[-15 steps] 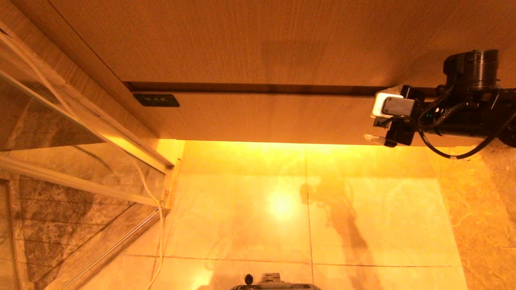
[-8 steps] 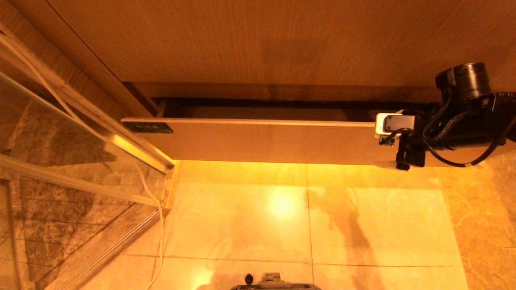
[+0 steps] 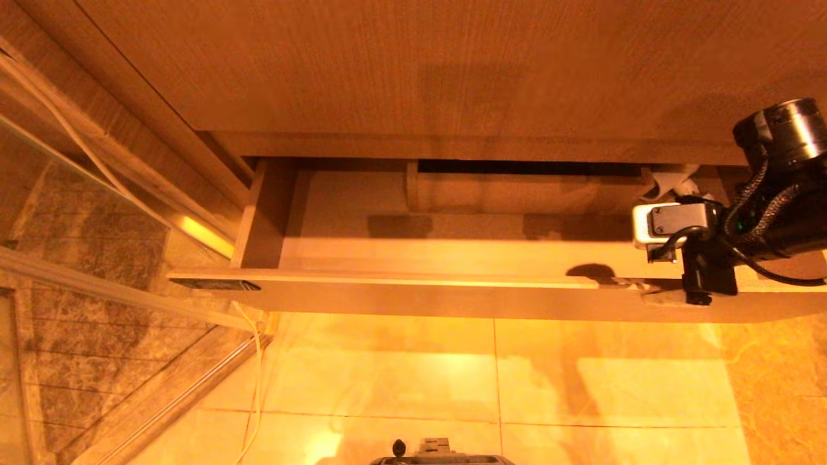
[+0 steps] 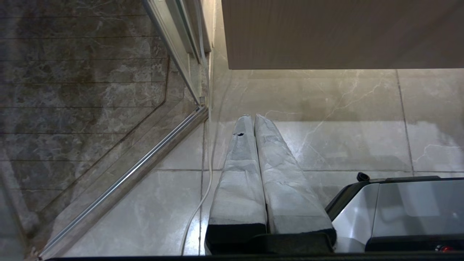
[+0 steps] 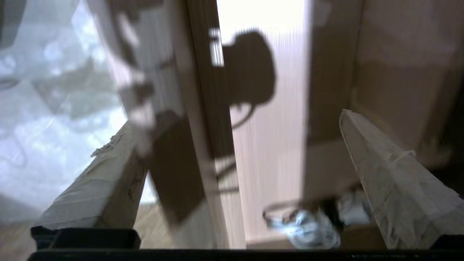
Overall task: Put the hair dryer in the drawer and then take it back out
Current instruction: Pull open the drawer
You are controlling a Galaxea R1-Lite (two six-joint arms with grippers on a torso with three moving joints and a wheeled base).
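drawer (image 3: 413, 294) seen pulled out | right gripper (image 5: 232, 145) spread wide astride its front panel, far right | hair dryer (image 3: 669, 182) lodged at far-right drawer corner, partly hidden | removal not yet done | left gripper (image 4: 253, 123) pressed together, parked

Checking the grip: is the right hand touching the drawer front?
Cannot tell. Right wrist view shows the right hand straddling the drawer front, but no plain contact or gap.

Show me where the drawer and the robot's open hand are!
drawer (image 3: 413, 300): head view, on its flat front board.
right gripper (image 3: 652, 290): head view, between its open fingertips at the drawer front.
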